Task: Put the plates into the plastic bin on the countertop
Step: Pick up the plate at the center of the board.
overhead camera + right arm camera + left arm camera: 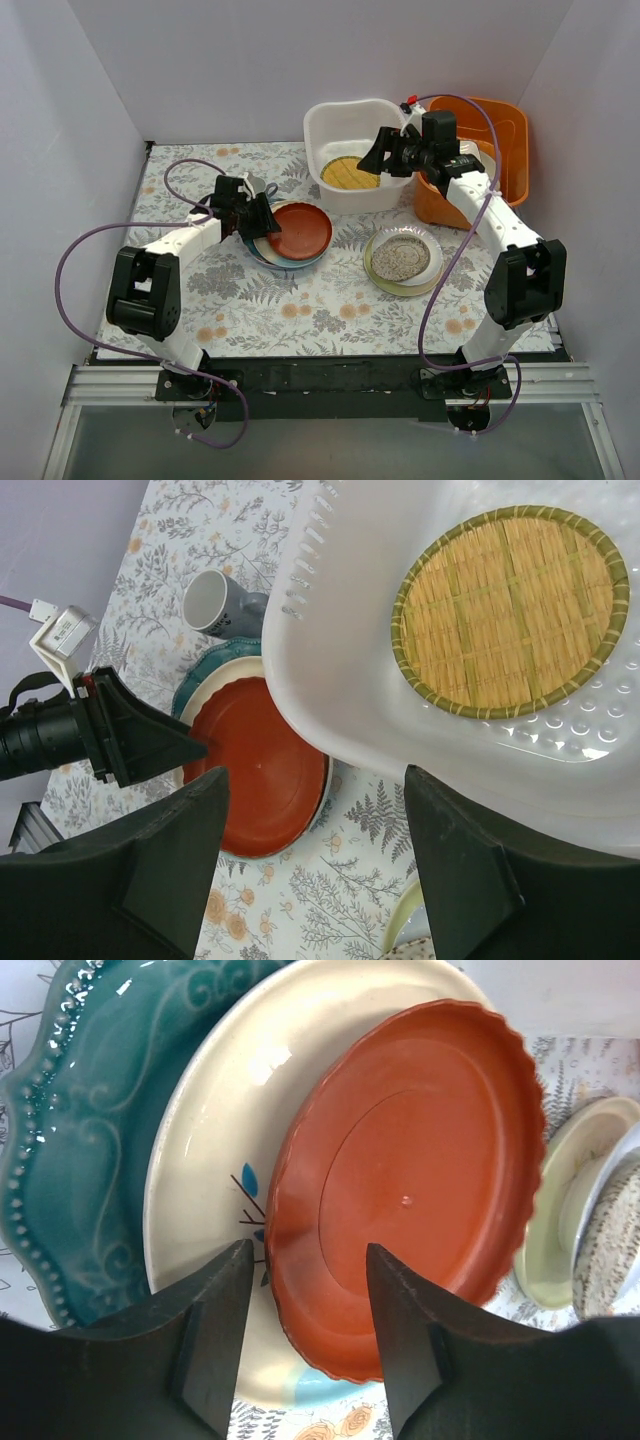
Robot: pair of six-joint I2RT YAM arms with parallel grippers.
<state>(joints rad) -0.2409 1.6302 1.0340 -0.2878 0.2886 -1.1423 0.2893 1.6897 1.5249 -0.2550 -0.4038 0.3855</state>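
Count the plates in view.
7 visible: yellow plate in the bin; red plate, cream plate and teal plate stacked left; speckled plate, white plate and green plate stacked right. More may be hidden under either stack.

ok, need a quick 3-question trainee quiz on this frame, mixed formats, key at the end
1. True or false: the yellow woven plate already lies in the white bin.
2. Which plate tops the stack at the left gripper? A) red plate B) yellow woven plate C) teal plate
3. Short answer: is the right gripper, above the white bin, open or shut?

Key: 1 true; 2 A; 3 open.
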